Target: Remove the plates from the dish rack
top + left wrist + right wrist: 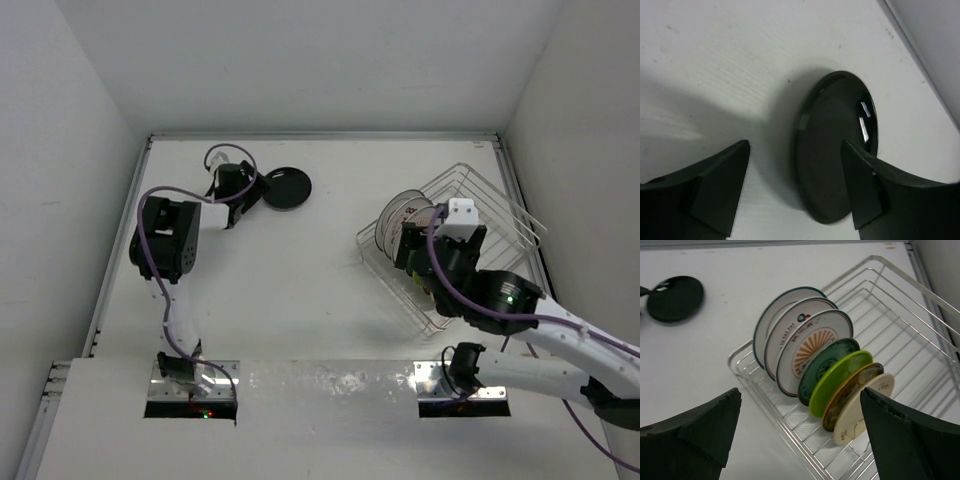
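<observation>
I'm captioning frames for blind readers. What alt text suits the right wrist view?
A row of plates stands on edge in a silvery wire dish rack, large white patterned ones behind, lime-green and beige ones nearest. The right gripper, open, frames the bottom corners; a dark plate lies flat on the table at upper left.

Dark plate (675,298); orange-sunburst white plate (812,347); teal-patterned plate (825,365); lime-green plate (840,381); beige plate (865,405); silvery wire rack (920,283).

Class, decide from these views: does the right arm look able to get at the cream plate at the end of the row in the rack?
Probably yes. The right gripper hangs open over the rack, and the cream plate stands last in the row, its outer face uncovered.
</observation>
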Tool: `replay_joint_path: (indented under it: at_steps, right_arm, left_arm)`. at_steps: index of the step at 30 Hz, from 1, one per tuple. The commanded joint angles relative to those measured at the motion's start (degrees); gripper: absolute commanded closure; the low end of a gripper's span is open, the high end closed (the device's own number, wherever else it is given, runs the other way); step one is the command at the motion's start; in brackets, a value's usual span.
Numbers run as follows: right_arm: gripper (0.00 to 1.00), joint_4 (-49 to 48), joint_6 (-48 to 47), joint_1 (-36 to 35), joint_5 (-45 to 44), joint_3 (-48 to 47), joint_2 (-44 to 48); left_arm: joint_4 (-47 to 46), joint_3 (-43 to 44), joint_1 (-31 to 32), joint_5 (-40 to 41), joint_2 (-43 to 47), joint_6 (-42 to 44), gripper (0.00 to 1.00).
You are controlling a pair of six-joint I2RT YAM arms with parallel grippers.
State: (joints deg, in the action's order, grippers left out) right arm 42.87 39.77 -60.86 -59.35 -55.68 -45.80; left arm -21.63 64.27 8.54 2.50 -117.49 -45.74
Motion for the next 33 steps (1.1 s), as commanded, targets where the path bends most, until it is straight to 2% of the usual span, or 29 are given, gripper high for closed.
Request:
replay_joint_path:
  at_steps: [1, 2, 3, 4, 5, 6, 10, 11, 14, 17, 20, 24, 33]
  right_arm:
    - [0.01, 6.3, 8.0, 0.9, -7.0, -1.9, -3.6]
    - [0.01, 6.8, 9.1, 3.0, -7.9, -2.2, -4.0]
    - [0.03, 7.2, 10.1, 4.7, -8.1, -2.6, -4.4]
    - [0.04, 6.8, 11.0, 7.0, -6.2, -2.6, -5.1]
    - [0.06, 6.5, 11.4, 11.6, -4.9, -2.4, -5.3]
    - [0.1, 6.0, 12.6, 13.5, -3.2, -1.8, -6.3]
    - [0.19, 5.7, 15.9, 20.2, 1.2, 0.0, -9.3]
    - [0.26, 6.1, 17.0, 22.1, 2.0, 0.8, -10.8]
    - [0.38, 5.9, 21.7, 24.8, 3.9, 3.4, -11.7]
    - [0.41, 5.5, 25.8, 25.3, 3.6, 5.7, -11.0]
    - [0.42, 3.8, 27.5, 25.3, 4.2, 7.6, -10.1]
    - [0.44, 4.9, 30.6, 25.4, 3.3, 8.7, -11.8]
    - [0.51, 5.0, 35.8, 25.4, 1.2, 13.3, -13.1]
  left_arm:
    - [2.7, -1.2, -0.4, 3.5, 4.5, -1.1, 0.27]
    - [4.6, -1.9, -0.4, 4.7, 6.5, -1.4, 0.19]
    - [7.4, -2.6, -0.3, 7.7, 10.7, -1.6, 0.16]
    - [14.4, -2.9, -0.3, 9.1, 12.7, -2.2, 0.13]
    - [17.4, -3.2, -0.2, 10.1, 15.2, -2.3, 0.11]
    - [22.5, -4.5, 0.2, 12.1, 20.5, -2.1, 0.09]
    - [29.0, -11.7, 0.8, 13.1, 38.5, -0.9, 0.07]
    - [30.1, -12.7, 0.9, 12.5, 45.9, -0.2, 0.07]
    - [37.2, -14.3, 1.0, 12.7, 58.8, 3.0, 0.07]
    - [41.1, -16.9, 1.1, 14.2, 69.9, 5.8, 0.07]
    - [45.0, -16.9, 1.0, 14.2, 74.4, 10.5, 0.07]
    - [49.5, -16.3, 1.1, 13.7, 74.3, 16.2, 0.07]
    - [49.3, -17.7, 1.0, 10.9, 73.8, 17.5, 0.07]
